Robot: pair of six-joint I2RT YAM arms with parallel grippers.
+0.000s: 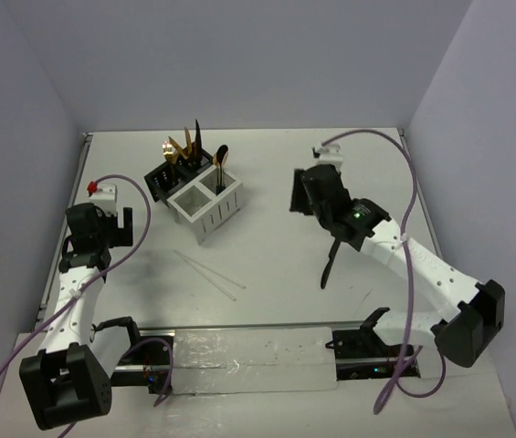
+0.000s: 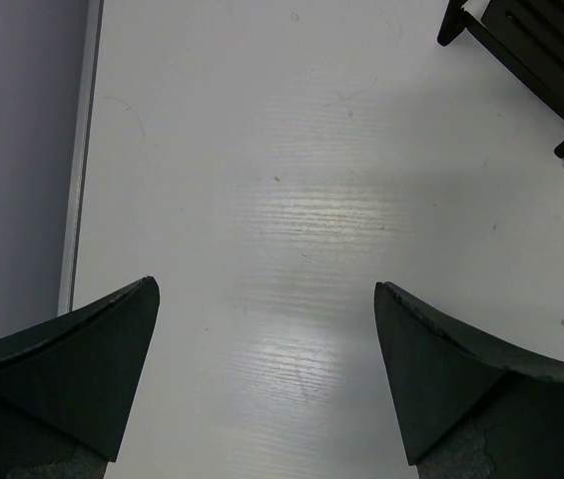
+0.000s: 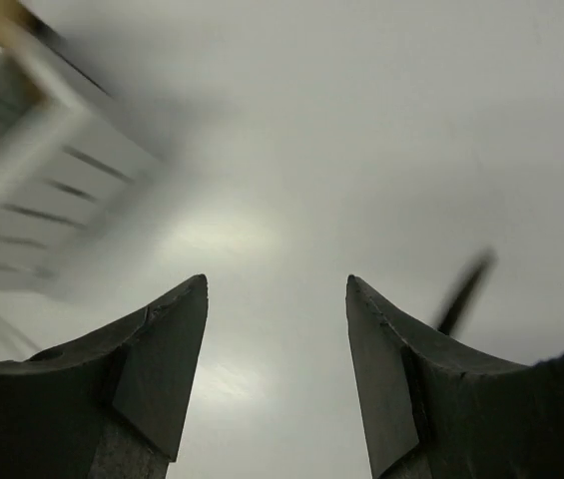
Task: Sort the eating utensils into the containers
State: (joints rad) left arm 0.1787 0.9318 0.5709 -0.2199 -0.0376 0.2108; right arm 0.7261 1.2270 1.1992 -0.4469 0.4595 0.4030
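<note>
— Where has the cutlery got to?

— Several gold-headed pieces and a dark one stand upright in the black box, far left of centre. A dark spoon stands in the right-hand compartment of the white box, which touches the black box on its near-right side.

— And the loose ones?

— The two chopsticks lie on the table just near of the white box, side by side and slanting toward the near right. A black utensil shows right of centre, under the right arm, pointing roughly near and far.

— Is that one held?

— Probably not. In the right wrist view the right gripper has its fingers spread with bare table between them, and a blurred dark streak, likely that utensil, sits outside the right finger. I cannot tell whether it touches the finger or lies flat.

— What else does that camera catch?

— The white box, blurred, at the upper left.

— And the left arm?

— It sits near the table's left edge. The left gripper is spread wide over bare table, nothing between its fingers. A corner of the black box shows at that view's top right, well apart from the fingertips, and a faint chopstick tip at the right edge.
</note>
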